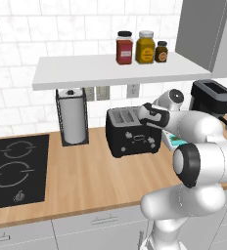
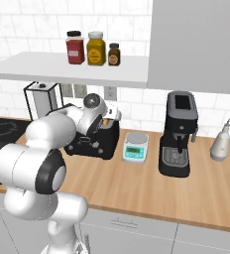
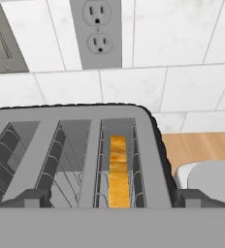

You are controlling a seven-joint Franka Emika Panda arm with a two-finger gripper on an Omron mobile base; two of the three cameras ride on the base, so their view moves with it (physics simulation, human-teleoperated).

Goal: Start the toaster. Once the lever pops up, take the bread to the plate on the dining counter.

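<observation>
step: lining up over the toaster (image 1: pixel 130 131), lever already pushed by the looks of it
gripper (image 3: pixel 112 203): wide open, holding nothing
bread (image 3: pixel 117 170): down in the right-hand slot
next: probably waiting for that lever to pop up

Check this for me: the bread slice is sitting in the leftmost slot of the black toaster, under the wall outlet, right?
Not quite. The bread stands in the rightmost slot of the toaster, the one nearest its right end wall; the slots to its left show bare wire guides. The hand view shows this. The rest holds: the toaster is black and sits below the wall outlet.
</observation>
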